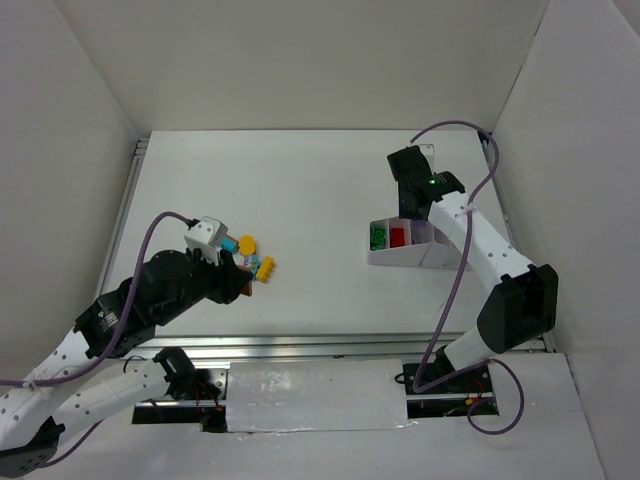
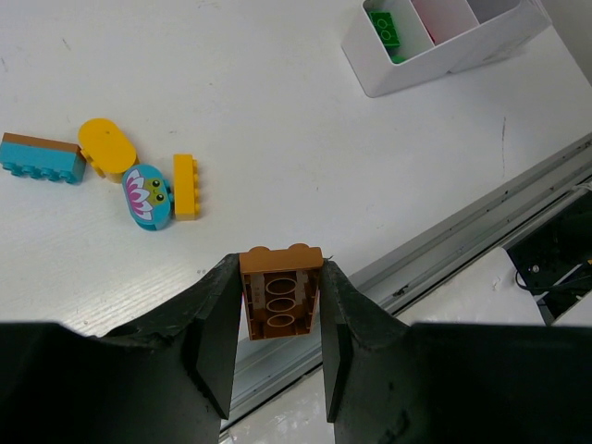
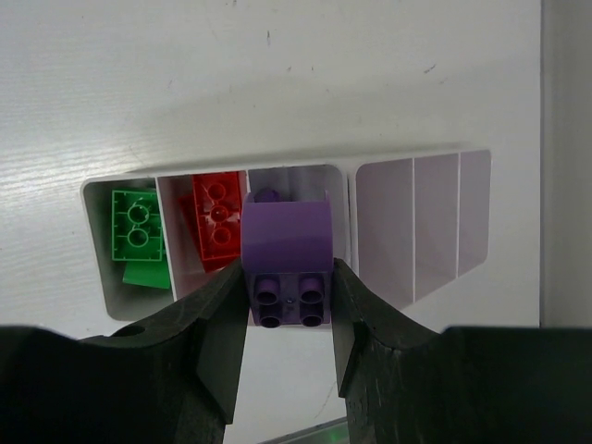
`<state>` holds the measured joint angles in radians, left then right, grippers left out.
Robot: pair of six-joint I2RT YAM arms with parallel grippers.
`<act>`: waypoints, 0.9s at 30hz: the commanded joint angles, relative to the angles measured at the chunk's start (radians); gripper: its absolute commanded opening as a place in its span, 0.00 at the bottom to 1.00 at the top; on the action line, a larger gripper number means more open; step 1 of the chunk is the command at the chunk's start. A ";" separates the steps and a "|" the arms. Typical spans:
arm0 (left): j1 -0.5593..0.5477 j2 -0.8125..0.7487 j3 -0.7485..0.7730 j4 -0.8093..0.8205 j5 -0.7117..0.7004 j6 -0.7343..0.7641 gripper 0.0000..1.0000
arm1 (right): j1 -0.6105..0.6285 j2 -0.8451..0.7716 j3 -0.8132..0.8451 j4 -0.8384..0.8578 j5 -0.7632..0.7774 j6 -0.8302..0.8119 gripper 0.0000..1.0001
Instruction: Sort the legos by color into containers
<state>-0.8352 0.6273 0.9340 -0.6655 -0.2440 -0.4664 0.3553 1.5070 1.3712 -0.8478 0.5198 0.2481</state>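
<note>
Quick count: one white tray (image 3: pixel 95 268) and two grippers with one piece each. The left gripper (image 2: pixel 281 275) pinches an orange-brown brick (image 2: pixel 280 301), the right gripper (image 3: pixel 289 273) a purple brick (image 3: pixel 287 242). Four loose ones sit at the tray's 9 o'clock: a yellow oval (image 2: pixel 106 146), a yellow brick (image 2: pixel 185 185), a teal brick (image 2: pixel 37 159) and a teal oval (image 2: pixel 146 196). In the tray there are two green pieces (image 3: pixel 137 227). The red pieces (image 3: pixel 217 222) look like two, not sure.

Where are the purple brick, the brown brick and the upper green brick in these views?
purple brick (image 3: pixel 287 245): right wrist view, on its smooth face above the studs.
brown brick (image 2: pixel 281 296): left wrist view, on its hollow underside.
green brick (image 3: pixel 137 225): right wrist view, on its studded top.
</note>
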 commanded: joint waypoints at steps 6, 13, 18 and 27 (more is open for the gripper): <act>0.002 0.011 -0.003 0.035 0.023 0.029 0.00 | -0.012 -0.007 -0.017 0.012 0.013 0.008 0.17; 0.002 0.015 -0.003 0.035 0.034 0.032 0.00 | -0.019 0.013 -0.015 0.003 0.009 0.016 0.27; 0.002 0.011 -0.003 0.037 0.029 0.029 0.00 | -0.024 0.007 -0.023 0.006 -0.010 0.019 0.36; 0.002 0.015 -0.001 0.030 0.012 0.022 0.00 | -0.022 -0.001 -0.034 0.009 -0.027 0.016 0.67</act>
<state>-0.8352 0.6411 0.9291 -0.6655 -0.2245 -0.4480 0.3378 1.5146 1.3338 -0.8490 0.4923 0.2634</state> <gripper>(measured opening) 0.453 0.660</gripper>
